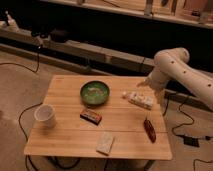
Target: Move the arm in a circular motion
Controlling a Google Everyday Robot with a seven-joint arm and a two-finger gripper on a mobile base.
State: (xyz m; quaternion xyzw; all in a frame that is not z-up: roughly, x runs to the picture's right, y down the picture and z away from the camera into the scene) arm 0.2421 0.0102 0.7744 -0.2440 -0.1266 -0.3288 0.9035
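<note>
The arm point(176, 70) is a glossy white tube with small dark holes, reaching in from the right edge and bending above the table's far right corner. Its pale tapering gripper point(142, 83) points down, hanging well above the table's back right edge. It sits above and behind a white packet point(138, 99) and touches nothing I can see.
On the wooden table point(65, 90) stand a green bowl point(95, 93), a white cup point(45, 115), a dark bar point(91, 116), a pale packet point(105, 143) and a reddish-brown item point(149, 129). Cables point(186, 125) trail across the floor. A dark bench point(75, 47) runs behind.
</note>
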